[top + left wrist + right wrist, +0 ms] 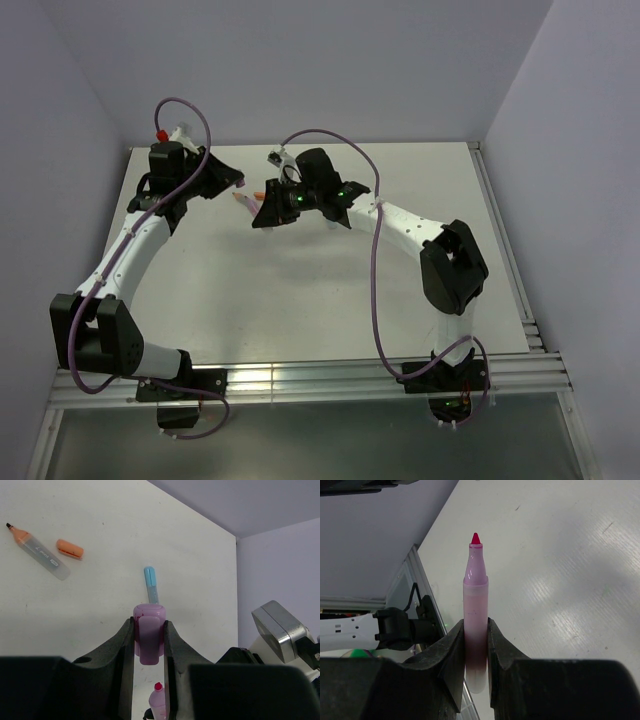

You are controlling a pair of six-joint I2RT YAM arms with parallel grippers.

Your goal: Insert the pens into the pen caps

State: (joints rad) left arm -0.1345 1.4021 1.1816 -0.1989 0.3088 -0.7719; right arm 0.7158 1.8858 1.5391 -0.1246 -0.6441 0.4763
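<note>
My left gripper (149,625) is shut on the pink pen cap (149,635), which sits upright between its fingers. My right gripper (476,625) is shut on the pink pen (475,600), whose red tip is bare. In the left wrist view the pink pen's tip (158,696) shows just below the cap, apart from it. From above, the left gripper (236,184) and right gripper (258,212) face each other at the back of the table, with the pink pen (243,204) between them. An orange pen (40,555), its orange cap (69,549) and a blue pen (151,584) lie on the table.
The white table (330,290) is walled at the back and on both sides. A metal rail (330,378) runs along its near edge, by the arm bases. Part of the right arm (280,630) shows at the right of the left wrist view.
</note>
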